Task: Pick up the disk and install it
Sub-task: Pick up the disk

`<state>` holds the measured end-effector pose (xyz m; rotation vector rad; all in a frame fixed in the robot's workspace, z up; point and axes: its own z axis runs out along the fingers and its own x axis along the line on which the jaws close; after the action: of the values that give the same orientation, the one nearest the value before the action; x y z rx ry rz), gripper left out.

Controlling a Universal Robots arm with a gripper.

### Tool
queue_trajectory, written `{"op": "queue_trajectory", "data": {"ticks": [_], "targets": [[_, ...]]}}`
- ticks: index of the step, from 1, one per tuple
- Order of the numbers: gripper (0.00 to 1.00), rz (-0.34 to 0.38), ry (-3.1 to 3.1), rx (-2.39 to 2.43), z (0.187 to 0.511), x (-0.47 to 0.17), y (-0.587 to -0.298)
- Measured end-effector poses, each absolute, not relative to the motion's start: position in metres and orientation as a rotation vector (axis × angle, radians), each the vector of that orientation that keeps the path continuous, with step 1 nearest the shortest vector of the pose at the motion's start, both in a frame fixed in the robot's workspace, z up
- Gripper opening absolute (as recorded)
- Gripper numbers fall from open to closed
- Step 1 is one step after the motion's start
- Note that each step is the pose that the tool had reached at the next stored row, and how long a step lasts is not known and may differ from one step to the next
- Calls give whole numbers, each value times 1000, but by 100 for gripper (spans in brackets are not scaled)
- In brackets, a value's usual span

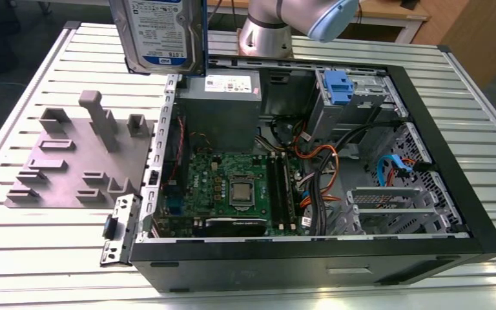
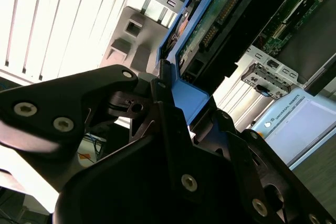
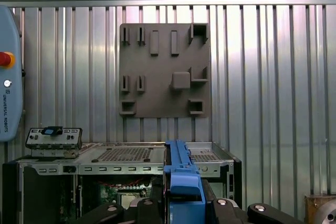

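One disk (image 1: 160,32), white-and-blue label (image 1: 157,26), clamped in tool (image 2: 181,90), near computer case (image 1: 317,258)

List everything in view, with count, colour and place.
disk: one, silver with blue rails, held above the table.
computer case: one, black, open, on the table.
motherboard: one, green, inside the case.
metal box: one, grey, inside the case.
latch: one, blue, inside the case.
fixture plate: one, grey, on the table beside the case.
table: one, silver, slatted.
arm: one, silver-grey, beyond the case.
claw: one, black, shut on the disk.
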<state>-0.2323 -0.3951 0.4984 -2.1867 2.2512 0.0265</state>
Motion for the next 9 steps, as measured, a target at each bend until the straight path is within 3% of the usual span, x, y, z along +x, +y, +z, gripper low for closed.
{"op": "queue_trajectory", "data": {"ticks": [9], "targets": [[36,26,2251,-2187,498,-227,-395]]}}
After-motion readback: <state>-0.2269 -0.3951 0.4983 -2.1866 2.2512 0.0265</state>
